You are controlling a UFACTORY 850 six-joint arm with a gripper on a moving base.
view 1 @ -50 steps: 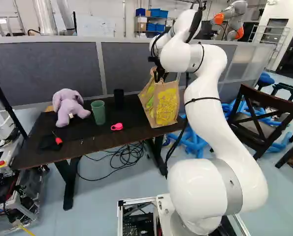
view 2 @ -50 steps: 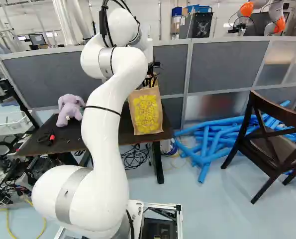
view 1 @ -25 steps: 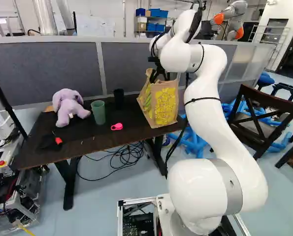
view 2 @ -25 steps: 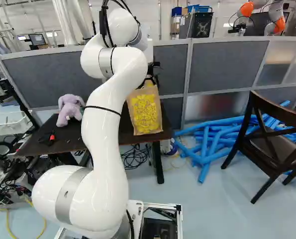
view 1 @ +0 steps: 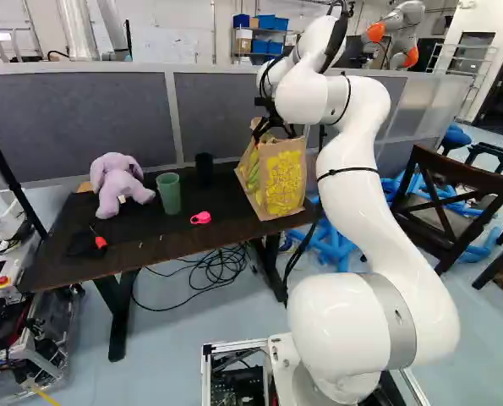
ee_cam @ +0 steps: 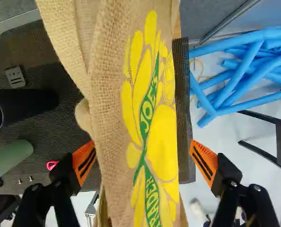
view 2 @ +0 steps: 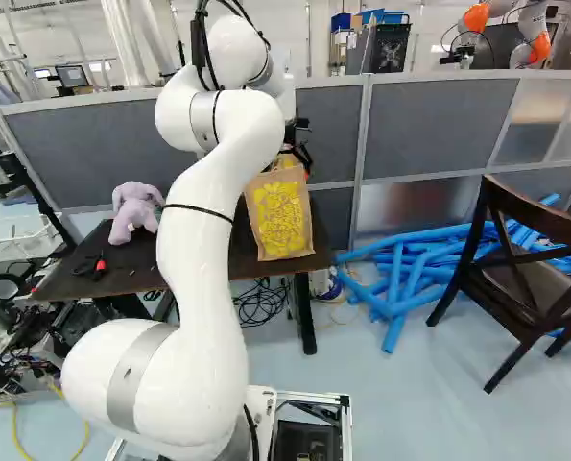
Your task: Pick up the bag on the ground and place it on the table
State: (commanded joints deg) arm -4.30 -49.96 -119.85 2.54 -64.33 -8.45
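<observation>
Burlap shopping bag (ee_cam: 131, 94): standing roughly upright on the dark table (view 1: 150, 254), close to its near right corner in the left base view.
Gripper (ee_cam: 144, 161): opening wide across the bag, gripping nothing; holding one orange pad (ee_cam: 83, 163) against or just beside the burlap (contact unclear), the other (ee_cam: 205, 161) visibly apart from it.
Done, by the look of things: resting on the tabletop, so fulfilling the placing; apparently released as well.
Left: probably needing only a straight rise clear of the bag, then backing away.
Risk: possibly dragging at the burlap while rising, so tipping the bag toward the table's near edge.
Bag print: showing yellow shapes, with bold green capitals running along the middle; legible in the wrist view, but going unquoted here.
Toy tag (view 1: 123, 200): hanging pale on the lavender plush toy (view 1: 116, 182), toward the table's far left corner; showing nothing legible.
</observation>
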